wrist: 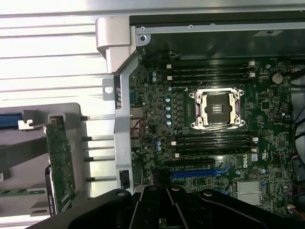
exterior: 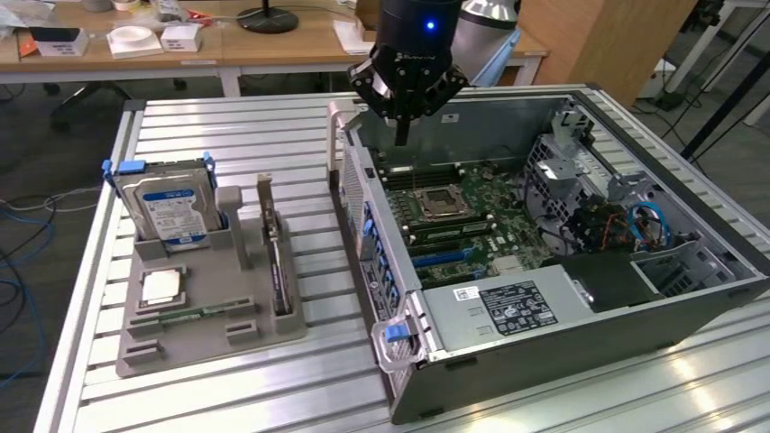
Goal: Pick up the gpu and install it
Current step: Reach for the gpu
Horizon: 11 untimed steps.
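With jaws pressed together above the computer case (exterior: pixel 601 347), I judged the upright graphics card (exterior: pixel 278 257) light, stiff, fragile, best pinched by its edges.

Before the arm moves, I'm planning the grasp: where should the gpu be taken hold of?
Probably its upper long edge, from straight above: the gpu stands on edge in a slot of the grey holder, leaving that thin edge free to pinch across.

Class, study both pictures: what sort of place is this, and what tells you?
Probably a robotics lab or workshop: a robot arm over an open computer case, a slatted metal table, and cluttered desks behind.
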Each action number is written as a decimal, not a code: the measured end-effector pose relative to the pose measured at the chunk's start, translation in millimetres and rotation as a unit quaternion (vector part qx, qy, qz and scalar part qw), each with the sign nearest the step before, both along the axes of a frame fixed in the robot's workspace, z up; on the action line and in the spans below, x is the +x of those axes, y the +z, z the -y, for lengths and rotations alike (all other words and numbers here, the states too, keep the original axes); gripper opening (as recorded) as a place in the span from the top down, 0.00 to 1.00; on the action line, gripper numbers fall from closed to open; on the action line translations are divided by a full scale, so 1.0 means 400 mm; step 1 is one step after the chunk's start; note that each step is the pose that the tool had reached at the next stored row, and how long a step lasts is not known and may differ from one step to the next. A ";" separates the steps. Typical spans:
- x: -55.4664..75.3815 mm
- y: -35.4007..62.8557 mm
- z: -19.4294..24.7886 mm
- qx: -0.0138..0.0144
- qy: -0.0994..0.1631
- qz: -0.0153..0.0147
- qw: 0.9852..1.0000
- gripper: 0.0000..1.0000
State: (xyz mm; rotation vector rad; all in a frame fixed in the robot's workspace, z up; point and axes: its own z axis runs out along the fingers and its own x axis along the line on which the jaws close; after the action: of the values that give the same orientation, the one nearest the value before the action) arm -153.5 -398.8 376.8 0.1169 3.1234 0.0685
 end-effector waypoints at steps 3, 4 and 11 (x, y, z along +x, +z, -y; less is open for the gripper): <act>-0.003 0.000 0.000 0.000 0.000 0.000 1.000 0.89; -0.005 0.000 0.000 0.000 0.000 0.000 1.000 0.89; -0.021 0.000 0.000 0.000 0.000 0.000 1.000 0.89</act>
State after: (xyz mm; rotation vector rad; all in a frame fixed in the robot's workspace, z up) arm -162.1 -398.8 376.6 0.1170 3.1234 0.0685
